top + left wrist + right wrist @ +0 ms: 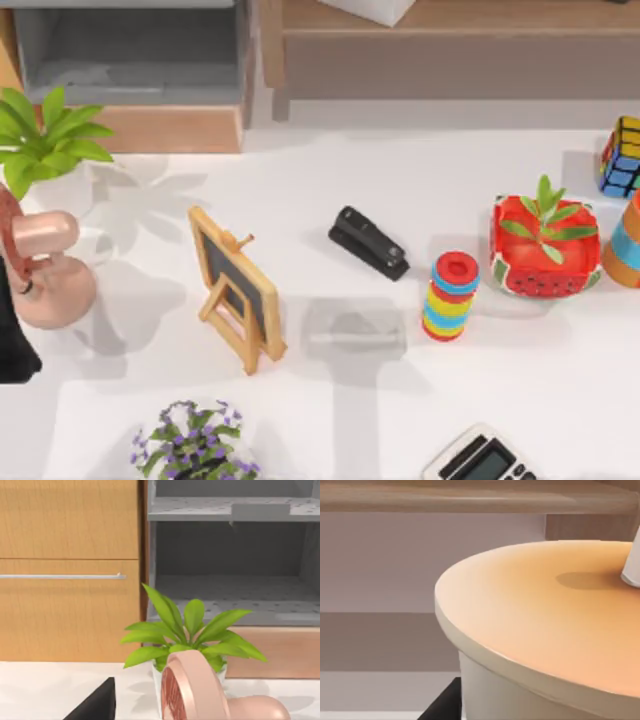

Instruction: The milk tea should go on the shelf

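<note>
The milk tea (pixel 545 615) is a white cup with a flat orange lid and a white straw (pixel 632 565), seen very close in the right wrist view. One dark finger (pixel 442 706) of my right gripper lies against the cup's wall, so the gripper looks shut on the cup. Behind and above the cup runs the wooden shelf (pixel 470 497). From above, that shelf (pixel 450 45) sits at the back right of the table, with a white shape (pixel 365 8) at its upper edge. My left arm (pixel 12 345) is parked at the table's left edge.
On the table stand a pink fan (pixel 45 265), a potted plant (pixel 45 140), a small chalkboard easel (pixel 235 285), a black stapler (pixel 368 242), a ring stack (pixel 452 295), a red watermelon planter (pixel 543 245), a cube puzzle (pixel 622 155), a calculator (pixel 480 458) and a flowerpot (pixel 190 450). A grey cabinet (pixel 130 50) is at back left.
</note>
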